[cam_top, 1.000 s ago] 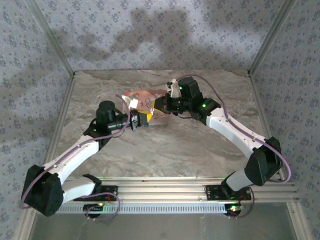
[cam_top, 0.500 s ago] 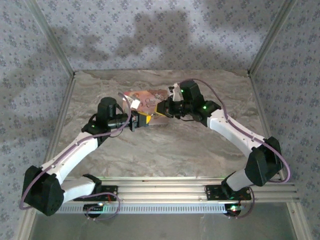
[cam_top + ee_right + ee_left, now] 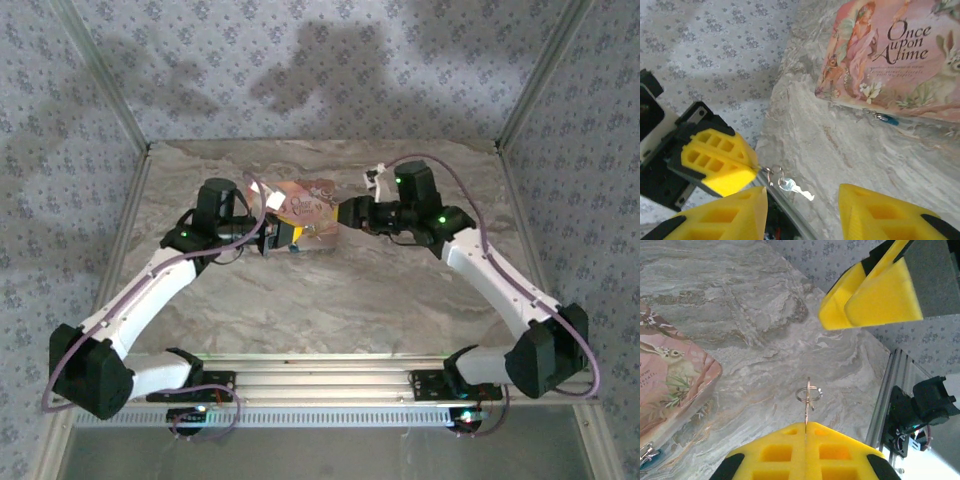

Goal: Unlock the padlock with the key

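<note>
Left wrist view had the left gripper (image 3: 806,432) pressed together at 6 o'clock, clamped on the key (image 3: 808,390), which stood edge-on out of the seam with its small ring (image 3: 808,396) showing. Toward 1 o'clock hung the right gripper (image 3: 836,315), near the key but apart from it. Its own camera showed its yellow fingers (image 3: 715,220) spread wide with nothing between them. At 9 o'clock lay the pink storybook-printed box (image 3: 670,380), and at 7 o'clock, against its edge, the blue padlock (image 3: 650,455). From the right wrist, the padlock sat at 2 o'clock, well apart from the key at 6 o'clock. So the key was in hand, but I judged the main work undone. The key was not in the lock, and aiming, inserting and turning were all left to do. Whether the shackle was closed was too small to tell.
</note>
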